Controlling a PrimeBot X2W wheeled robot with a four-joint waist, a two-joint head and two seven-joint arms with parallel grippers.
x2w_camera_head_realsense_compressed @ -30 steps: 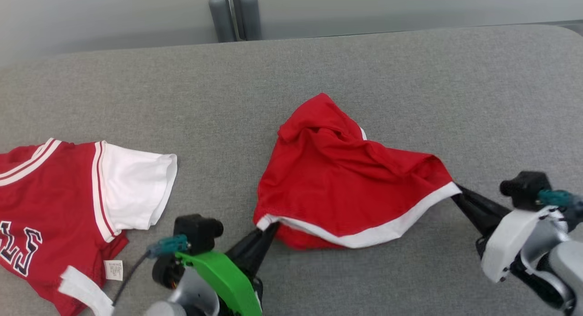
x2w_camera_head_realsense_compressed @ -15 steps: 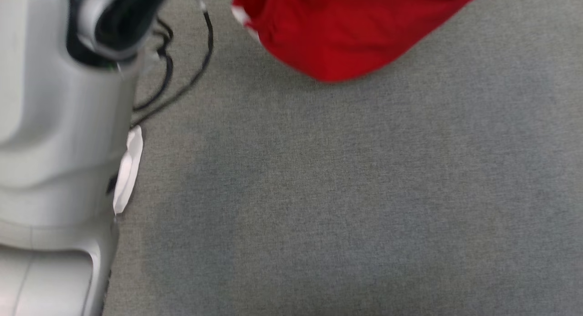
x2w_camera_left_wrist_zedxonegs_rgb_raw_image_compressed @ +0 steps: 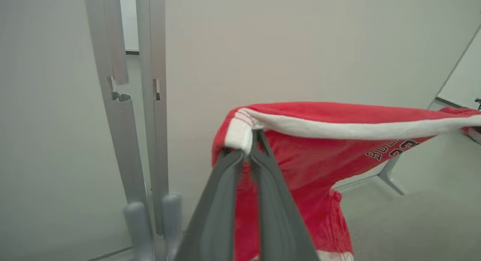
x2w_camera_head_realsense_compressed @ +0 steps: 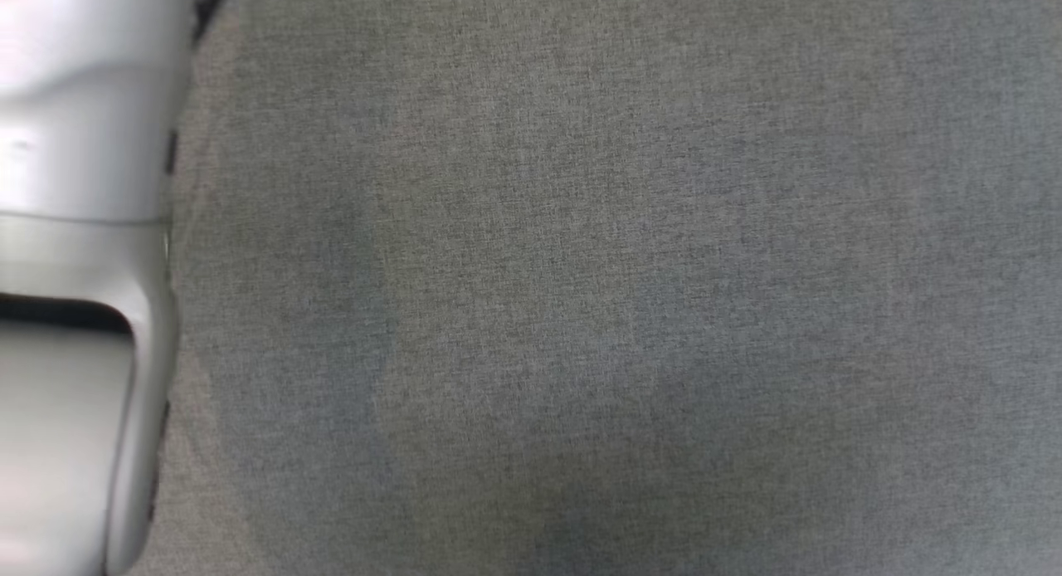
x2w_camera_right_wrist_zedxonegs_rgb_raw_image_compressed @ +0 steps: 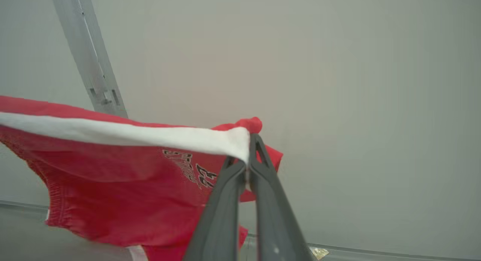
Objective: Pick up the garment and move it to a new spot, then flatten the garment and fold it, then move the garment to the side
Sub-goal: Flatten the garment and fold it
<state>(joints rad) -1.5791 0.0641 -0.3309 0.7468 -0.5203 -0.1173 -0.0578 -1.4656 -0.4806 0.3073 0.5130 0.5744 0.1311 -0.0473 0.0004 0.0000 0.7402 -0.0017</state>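
- Compared with a second ago, when it lay crumpled on the grey surface, the garment is up in the air, hung between the two arms. The head camera has swung as well, and its view takes in that surface with a pale forearm at 9 o'clock.
- In the left wrist view, the left gripper has its jaws pressed together on one corner of the white band. From the tips the cloth runs away toward 3 o'clock.
- In the right wrist view, the right gripper is pinched tight on the opposite corner of the same band. Here the red cloth runs away toward 9 o'clock.
- The long axis is the band itself, drawn nearly straight from one pincer to the other. The red body with its dark lettering hangs below it toward 6 o'clock, loose and bunched.
- Neither arm is nearer, since each holds one end, so the carry to a new spot likely depends on both moving together.
- If the gap between them closes, the band will probably sag and the body fold on itself. If it widens, a corner may slip from a pinch.
- For laying down, the hanging lower edge should meet the grey surface first, with the band lowered after it to keep the cloth flat.
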